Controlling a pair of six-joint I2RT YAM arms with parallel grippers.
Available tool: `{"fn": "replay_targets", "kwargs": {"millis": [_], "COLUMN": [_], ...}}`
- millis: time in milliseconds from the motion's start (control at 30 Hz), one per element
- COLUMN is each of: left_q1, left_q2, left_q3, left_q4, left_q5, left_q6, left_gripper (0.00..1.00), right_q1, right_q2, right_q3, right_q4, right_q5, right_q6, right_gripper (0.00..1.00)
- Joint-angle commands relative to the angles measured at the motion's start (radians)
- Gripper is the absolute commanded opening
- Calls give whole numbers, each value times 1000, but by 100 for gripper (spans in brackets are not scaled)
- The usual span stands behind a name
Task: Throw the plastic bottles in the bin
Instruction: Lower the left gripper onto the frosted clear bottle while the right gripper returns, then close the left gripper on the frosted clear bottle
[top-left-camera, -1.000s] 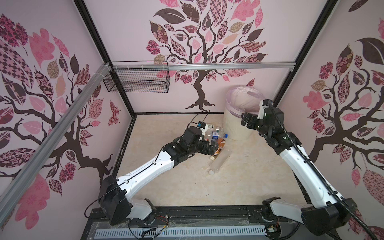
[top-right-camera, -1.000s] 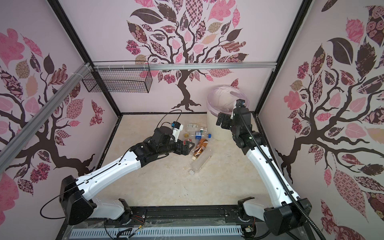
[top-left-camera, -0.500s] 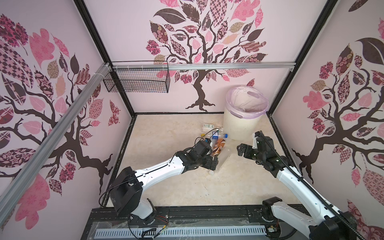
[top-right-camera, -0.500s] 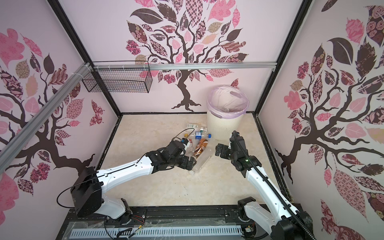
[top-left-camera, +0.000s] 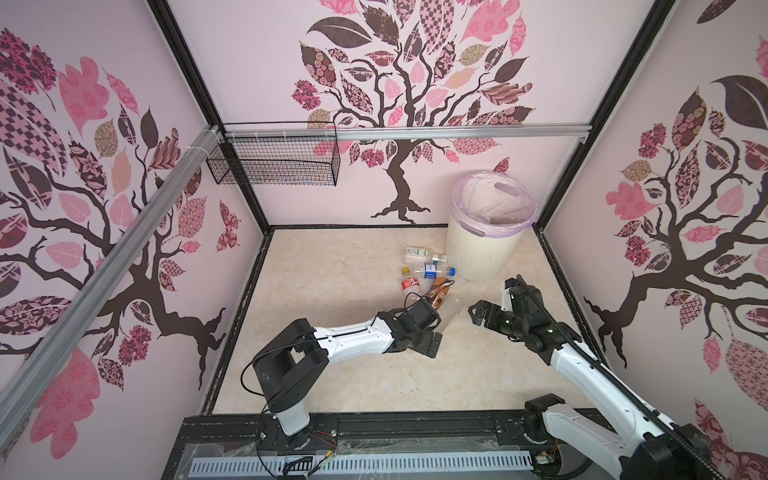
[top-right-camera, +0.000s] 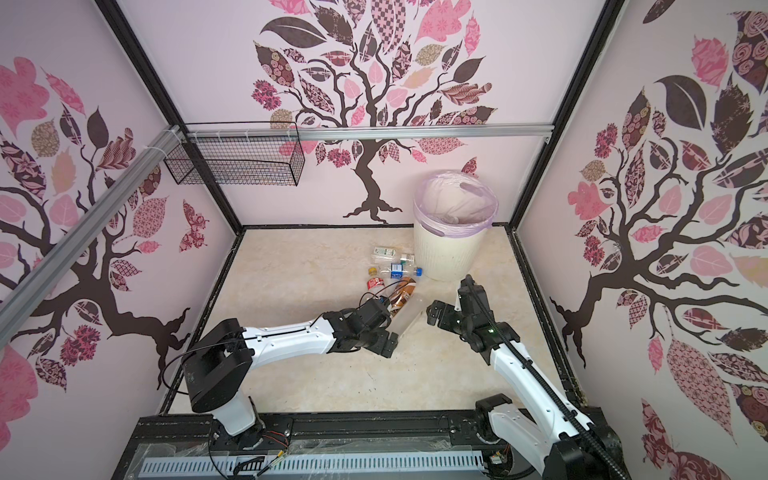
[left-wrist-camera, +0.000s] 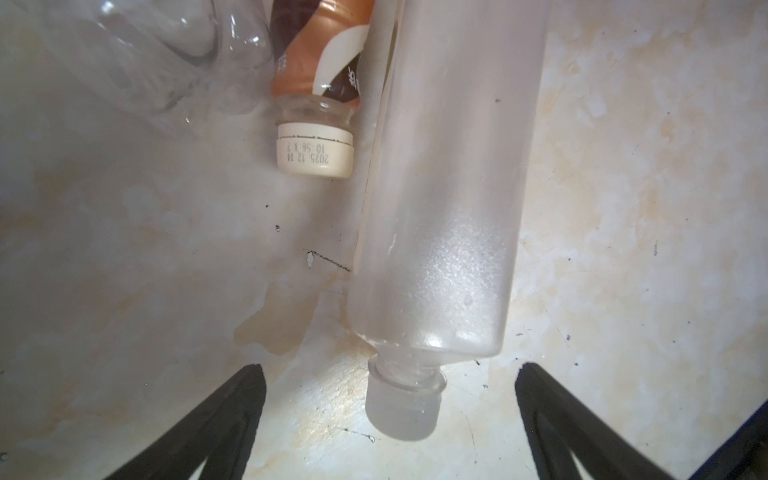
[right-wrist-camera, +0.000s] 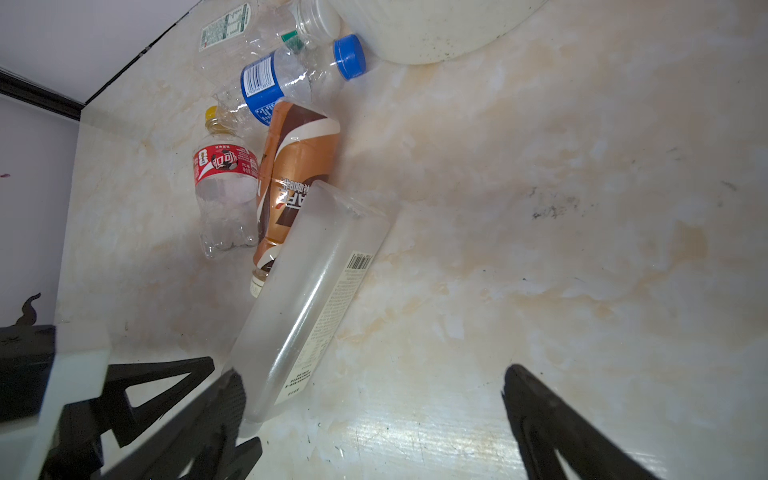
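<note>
The left hand (left-wrist-camera: 390, 370) is hanging wide open and empty over the desk (left-wrist-camera: 623, 208), with the cap of a frosted bottle (left-wrist-camera: 440, 199) lying between its fingers. The right hand (right-wrist-camera: 372, 376), equally open and empty, is hovering just beside that bottle. Beyond both hands, more bottles (right-wrist-camera: 299, 158) are lying beside the bin (top-left-camera: 482, 257).

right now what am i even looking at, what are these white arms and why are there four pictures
Two white robot arms stand at the near edge of a walled table. Two pictures look down from overhead and are nearly alike. The other two come from a camera on each arm's wrist. Several empty plastic bottles lie beside a cream bin lined with a lilac bag. The left hand is open, its fingers on either side of a frosted bottle's cap, not gripping it. The right hand is also open and empty, close to the same bottle.
</note>
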Motion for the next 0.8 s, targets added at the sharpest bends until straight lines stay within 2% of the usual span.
{"fn": "replay_targets", "kwargs": {"millis": [0,267,433,767], "left_q1": [-3,-4,-4,-4], "left_q2": [14,59,82,132], "left_q3": [56,90,107,128], "left_q4": [17,24,29,51], "left_q5": [-20,-19,-4,-1], "left_q6": [6,22,31,33], "left_gripper": [97,93,86,77], "right_q1": [4,-3,-63,-65], "right_q2": [-24,-30,-32,-26], "right_q3": [-25,-62,-65,-71], "right_q4": [23,68,65,85], "right_q5": [-42,-79,-115,-126], "right_q6": [29,63,57,70], "right_gripper": [100,100,99,100]}}
